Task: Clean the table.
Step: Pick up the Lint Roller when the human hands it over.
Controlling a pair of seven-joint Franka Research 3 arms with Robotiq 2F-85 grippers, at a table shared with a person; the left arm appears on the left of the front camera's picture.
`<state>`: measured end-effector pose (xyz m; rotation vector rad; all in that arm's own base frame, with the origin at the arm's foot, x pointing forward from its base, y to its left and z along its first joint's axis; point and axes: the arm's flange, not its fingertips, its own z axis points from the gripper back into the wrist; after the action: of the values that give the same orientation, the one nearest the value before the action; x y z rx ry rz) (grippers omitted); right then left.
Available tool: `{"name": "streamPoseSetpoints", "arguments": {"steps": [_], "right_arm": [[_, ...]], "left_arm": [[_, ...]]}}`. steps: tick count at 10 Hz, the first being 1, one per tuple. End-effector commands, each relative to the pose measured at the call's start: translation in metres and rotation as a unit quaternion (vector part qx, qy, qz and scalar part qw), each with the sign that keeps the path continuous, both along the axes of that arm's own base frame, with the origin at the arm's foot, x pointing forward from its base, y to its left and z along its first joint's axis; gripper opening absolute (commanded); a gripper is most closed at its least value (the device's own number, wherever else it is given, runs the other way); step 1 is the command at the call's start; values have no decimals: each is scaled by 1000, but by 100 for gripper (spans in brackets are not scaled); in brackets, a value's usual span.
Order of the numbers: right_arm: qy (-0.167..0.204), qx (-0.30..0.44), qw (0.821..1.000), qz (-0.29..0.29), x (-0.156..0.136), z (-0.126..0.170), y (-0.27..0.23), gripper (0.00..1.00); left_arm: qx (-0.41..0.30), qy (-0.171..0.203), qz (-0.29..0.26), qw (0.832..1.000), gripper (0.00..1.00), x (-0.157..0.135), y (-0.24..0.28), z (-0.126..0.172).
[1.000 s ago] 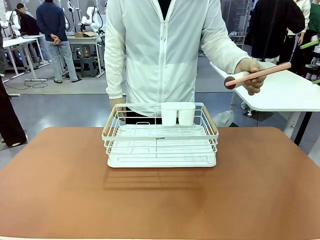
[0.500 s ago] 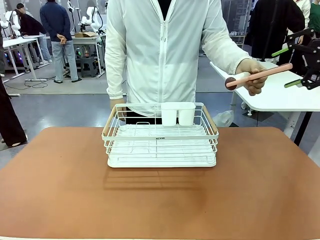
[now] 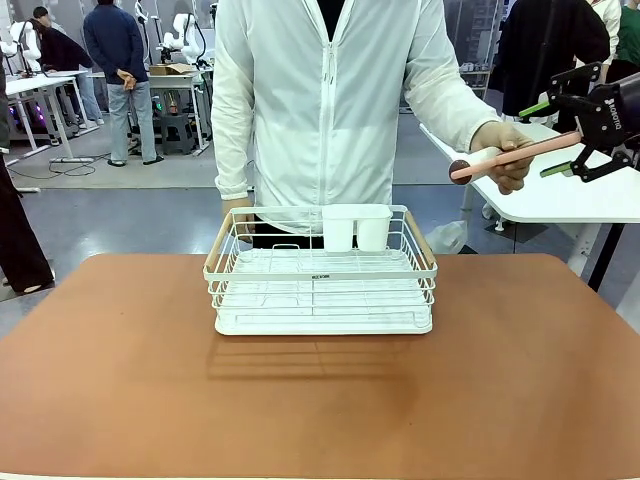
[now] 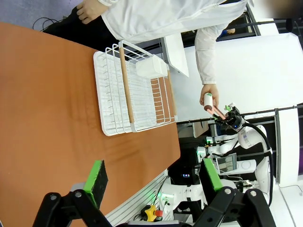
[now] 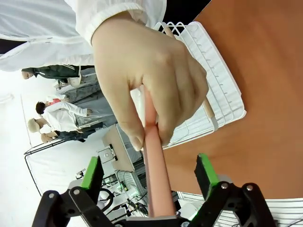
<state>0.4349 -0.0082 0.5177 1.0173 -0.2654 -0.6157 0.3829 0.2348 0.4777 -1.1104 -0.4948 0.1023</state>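
Receiving a tool seems the step in hand: off the right side of the reddish-brown tabletop point(image 3: 120, 380) with its white wire rack point(image 3: 320, 290), a person's hand point(image 3: 503, 150) holds a pink-handled tool point(image 3: 545, 146) between the spread right jaws, which must next close squarely; the left jaws are spread too.

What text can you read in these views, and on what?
"ROBOTIQ": faint white print running sideways on the body of the right gripper.
Small dark tag on the front rail of the rack: too small to read.
Display on the screen seen in the left wrist view: blurred, unreadable.
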Motion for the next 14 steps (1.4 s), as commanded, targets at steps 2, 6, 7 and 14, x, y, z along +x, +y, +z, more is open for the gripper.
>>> {"name": "streamPoseSetpoints", "arguments": {"steps": [2,6,7,14], "right_arm": [[-15,7,1000,4,2,-9,8,100],[-22,5,1000,11,-1,-7,5,61],[-22,5,1000,10,-1,-7,4,46],[-24,8,1000,10,-2,-5,3,0]], "left_arm": [[-7,-9,-4,1000,100,-2,2,1],[-7,-9,-4,1000,100,-2,2,1],[-7,-9,-4,1000,100,-2,2,1],[-7,-9,-4,1000,100,-2,2,1]]}}
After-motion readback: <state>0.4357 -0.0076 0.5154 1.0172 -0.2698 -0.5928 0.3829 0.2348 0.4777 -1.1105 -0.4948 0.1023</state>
